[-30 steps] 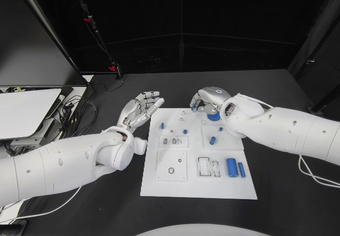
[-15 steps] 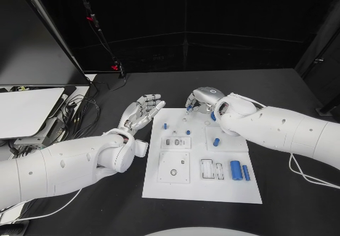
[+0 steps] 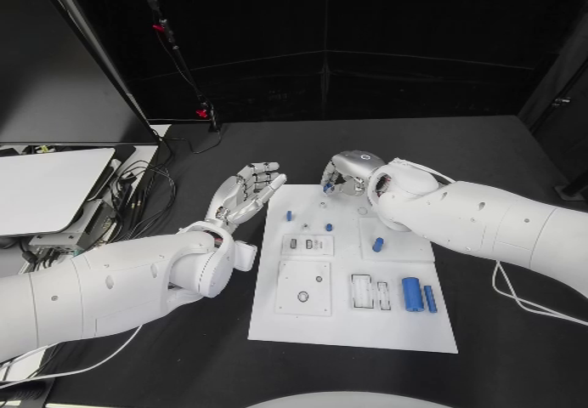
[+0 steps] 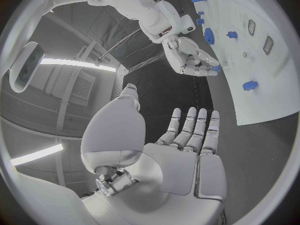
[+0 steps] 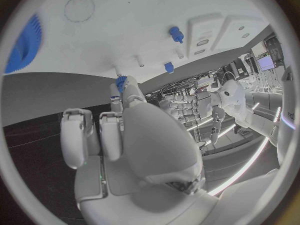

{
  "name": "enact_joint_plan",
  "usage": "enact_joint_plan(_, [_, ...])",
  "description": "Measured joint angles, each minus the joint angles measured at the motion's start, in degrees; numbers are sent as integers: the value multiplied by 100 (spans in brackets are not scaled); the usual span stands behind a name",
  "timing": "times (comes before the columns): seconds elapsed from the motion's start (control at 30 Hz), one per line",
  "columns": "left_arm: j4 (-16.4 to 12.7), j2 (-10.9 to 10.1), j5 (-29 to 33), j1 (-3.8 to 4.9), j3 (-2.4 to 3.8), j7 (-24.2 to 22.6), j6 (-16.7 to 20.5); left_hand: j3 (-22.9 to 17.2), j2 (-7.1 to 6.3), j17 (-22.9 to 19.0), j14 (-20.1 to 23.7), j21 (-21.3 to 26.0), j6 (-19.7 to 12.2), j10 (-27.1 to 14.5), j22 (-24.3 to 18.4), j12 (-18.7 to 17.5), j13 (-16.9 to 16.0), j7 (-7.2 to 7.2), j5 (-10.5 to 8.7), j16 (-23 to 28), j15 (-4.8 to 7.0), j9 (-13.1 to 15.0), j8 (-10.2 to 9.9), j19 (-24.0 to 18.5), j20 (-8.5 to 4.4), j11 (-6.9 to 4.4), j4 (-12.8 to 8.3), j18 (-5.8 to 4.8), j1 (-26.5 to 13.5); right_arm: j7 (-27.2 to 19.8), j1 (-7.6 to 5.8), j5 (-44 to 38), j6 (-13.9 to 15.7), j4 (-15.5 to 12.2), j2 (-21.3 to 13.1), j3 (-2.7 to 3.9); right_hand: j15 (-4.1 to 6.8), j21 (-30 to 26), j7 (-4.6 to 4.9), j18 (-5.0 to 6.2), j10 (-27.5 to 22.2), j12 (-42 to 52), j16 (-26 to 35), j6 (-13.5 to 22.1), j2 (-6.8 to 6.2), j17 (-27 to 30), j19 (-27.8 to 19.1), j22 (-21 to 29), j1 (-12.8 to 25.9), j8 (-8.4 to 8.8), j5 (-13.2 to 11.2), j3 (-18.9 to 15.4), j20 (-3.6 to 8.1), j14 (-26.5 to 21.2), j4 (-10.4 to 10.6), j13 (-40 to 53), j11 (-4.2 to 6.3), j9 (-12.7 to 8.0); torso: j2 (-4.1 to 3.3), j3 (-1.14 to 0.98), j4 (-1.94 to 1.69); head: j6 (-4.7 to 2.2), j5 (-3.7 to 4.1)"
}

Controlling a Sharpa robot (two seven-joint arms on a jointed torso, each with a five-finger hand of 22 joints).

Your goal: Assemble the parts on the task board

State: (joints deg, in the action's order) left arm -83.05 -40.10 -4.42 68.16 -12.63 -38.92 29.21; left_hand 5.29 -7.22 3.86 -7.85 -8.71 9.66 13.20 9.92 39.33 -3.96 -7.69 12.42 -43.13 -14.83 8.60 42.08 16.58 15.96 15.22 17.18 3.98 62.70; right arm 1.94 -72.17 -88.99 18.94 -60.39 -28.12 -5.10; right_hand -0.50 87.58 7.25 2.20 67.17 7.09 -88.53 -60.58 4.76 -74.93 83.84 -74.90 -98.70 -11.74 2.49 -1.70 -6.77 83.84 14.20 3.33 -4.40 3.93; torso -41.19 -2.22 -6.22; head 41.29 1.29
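Observation:
The white task board (image 3: 355, 327) lies mid-table. My right hand (image 3: 348, 174) hovers over its far edge and pinches a small blue part (image 5: 122, 80) at its fingertips; the left wrist view shows that hand (image 4: 187, 57) and the part (image 4: 214, 68) too. A large blue gear (image 5: 25, 40) lies on the board close by. My left hand (image 3: 246, 190) is held open, fingers straight and apart, just off the board's far left corner, touching nothing. Small blue parts (image 3: 289, 215), (image 3: 329, 227), (image 3: 377, 244) sit on the board. A thick blue cylinder (image 3: 412, 294) and a slim one (image 3: 430, 297) lie near the right edge.
A white flat device (image 3: 43, 187) and a tangle of cables (image 3: 135, 191) lie on the table's left side. A dark monitor (image 3: 61, 76) stands behind them. A white cable (image 3: 515, 293) hangs under my right arm.
The whole picture has shifted a little. My right hand has edged slightly left along the board's far edge, and the blue gear beneath it is now hidden by the arm. The left hand holds still.

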Motion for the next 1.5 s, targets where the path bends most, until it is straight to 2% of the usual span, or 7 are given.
enact_joint_plan(0.4, [-5,-3,0,0,0,0,-10,0,0,0,0,0,0,0,0,0,0,0,0,0,0,-5,-1,0,0,0,0,0,0,44,2,-10,-42,225,136,0,0,0,12,0,-1,-46,0,-10,-16,1,0,-2,-15,33,-15,27,0,0,33,4,0,0,12,12,8,2,-30])
enact_joint_plan(0.8, [3,-12,-1,0,-2,0,-12,-32,55,0,21,0,0,0,-1,5,-1,0,0,-2,-20,-21,20,-13,13,0,0,0,7,44,10,-20,-73,319,228,-1,0,0,13,0,20,-112,0,-9,-16,1,0,-4,-15,95,9,26,0,0,67,3,-22,-13,19,18,14,-1,-32])
enact_joint_plan(1.5, [13,-3,-1,0,-3,0,-14,-32,77,0,21,0,0,0,-2,21,-1,0,0,-23,-20,-26,20,-21,21,0,0,0,-16,56,25,-29,-158,420,313,9,-12,0,20,0,19,-188,0,2,-40,2,0,-3,9,133,10,33,0,12,109,14,-22,-12,28,30,18,43,-42])
